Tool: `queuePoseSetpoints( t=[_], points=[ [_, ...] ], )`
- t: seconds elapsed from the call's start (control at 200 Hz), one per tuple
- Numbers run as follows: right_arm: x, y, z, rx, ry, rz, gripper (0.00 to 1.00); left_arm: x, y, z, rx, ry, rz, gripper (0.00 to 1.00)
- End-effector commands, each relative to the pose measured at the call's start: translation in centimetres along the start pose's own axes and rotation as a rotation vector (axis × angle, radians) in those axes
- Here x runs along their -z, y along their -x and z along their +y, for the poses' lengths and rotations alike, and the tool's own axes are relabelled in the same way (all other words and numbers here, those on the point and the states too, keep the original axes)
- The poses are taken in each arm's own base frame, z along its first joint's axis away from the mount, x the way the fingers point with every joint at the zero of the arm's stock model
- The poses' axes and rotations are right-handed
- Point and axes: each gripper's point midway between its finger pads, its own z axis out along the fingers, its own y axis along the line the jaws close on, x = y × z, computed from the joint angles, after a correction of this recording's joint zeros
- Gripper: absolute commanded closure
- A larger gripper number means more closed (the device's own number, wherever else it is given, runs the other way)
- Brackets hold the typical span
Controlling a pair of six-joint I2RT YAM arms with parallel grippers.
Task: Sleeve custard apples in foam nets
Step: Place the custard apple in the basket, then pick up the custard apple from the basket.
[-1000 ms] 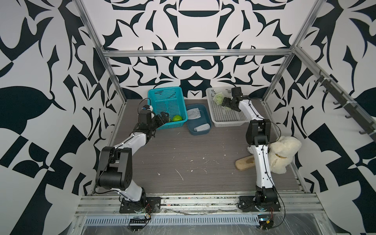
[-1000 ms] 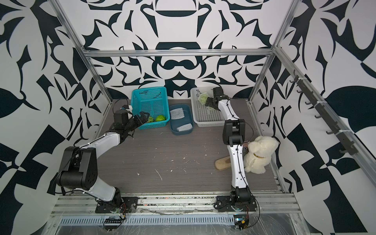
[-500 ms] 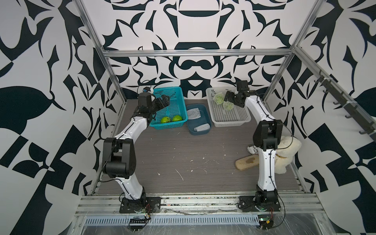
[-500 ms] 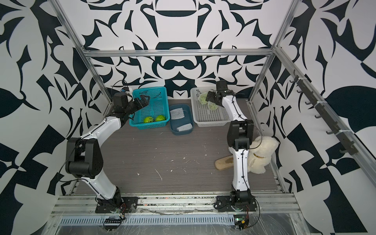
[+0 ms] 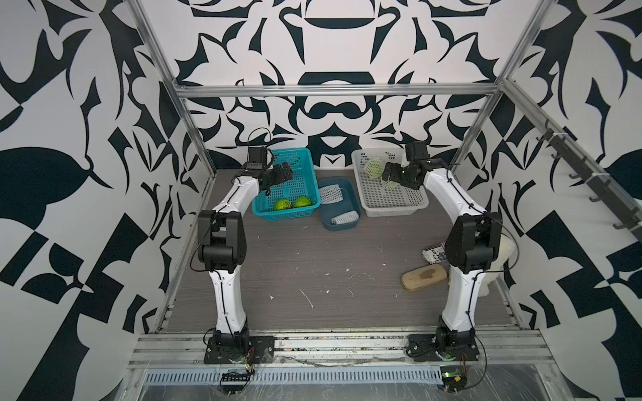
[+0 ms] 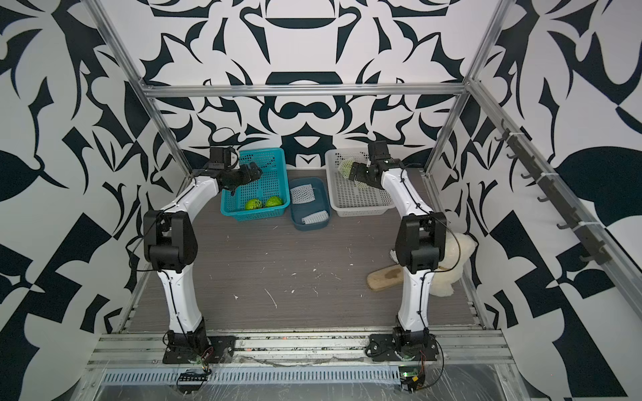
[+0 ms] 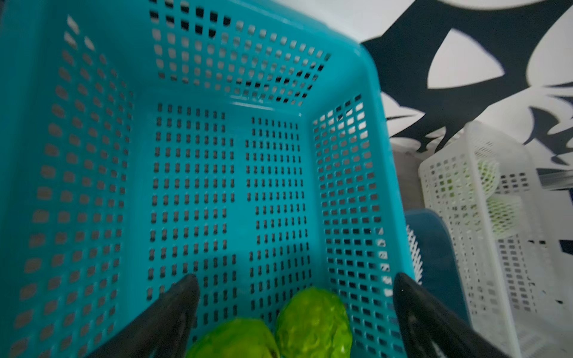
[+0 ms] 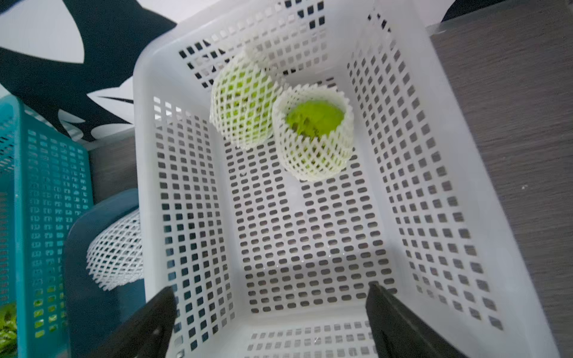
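Near left end effector: two custard apples.

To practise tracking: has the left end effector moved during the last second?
Yes. The left end effector went from the near end of the teal basket toward its far wall.

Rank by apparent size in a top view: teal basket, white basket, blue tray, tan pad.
1-2. white basket and teal basket: look alike, not ranked.
3. blue tray.
4. tan pad.
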Motion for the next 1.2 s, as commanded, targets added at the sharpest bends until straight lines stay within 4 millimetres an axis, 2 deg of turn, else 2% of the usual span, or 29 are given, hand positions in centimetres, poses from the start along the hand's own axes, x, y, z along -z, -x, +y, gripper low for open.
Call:
queuePoseSetpoints(
  t=[0.0,0.2,0.33,0.43,0.595,0.87,0.94,0.96,1.11,1.17,1.195],
  points=[
    [2.2,1.0,0.8,0.023,0.013,-0.068,0.01,1.2,-2.7,1.6,0.012,0.090,0.123,0.01],
    [2.8,0.2,1.2,0.015,0.040,-0.072,0.01,1.7,-6.0,2.5,-0.005,0.180,0.257,0.03],
    [3.1,-0.1,1.1,0.037,0.035,-0.070,0.01,1.0,-8.5,3.1,-0.051,0.239,0.333,0.02],
    [3.5,-0.3,1.0,0.039,0.026,-0.072,0.01,0.1,-9.6,3.3,-0.055,0.245,0.361,0.01],
    [4.0,-0.8,0.7,0.043,0.014,-0.081,0.01,-1.2,-9.7,3.8,-0.061,0.263,0.372,0.02],
    [5.1,-0.9,0.2,0.046,-0.009,-0.099,0.01,-3.3,-10.3,5.2,-0.073,0.312,0.409,0.13],
    [5.4,-0.9,0.2,0.051,-0.013,-0.105,0.01,-3.5,-10.1,5.3,-0.075,0.315,0.399,0.14],
    [5.4,-0.9,0.1,0.052,-0.015,-0.105,0.01,-3.5,-10.1,5.3,-0.076,0.314,0.396,0.18],
    [6.1,-0.7,0.1,0.053,-0.016,-0.119,0.01,-3.4,-9.5,4.9,-0.078,0.303,0.376,0.26],
    [6.4,-0.7,0.0,0.053,-0.017,-0.123,0.01,-2.9,-9.0,4.5,-0.080,0.294,0.361,0.30],
    [6.5,-0.7,0.1,0.052,-0.017,-0.124,0.01,-2.8,-8.1,4.0,-0.085,0.280,0.328,0.31]
  ],
)
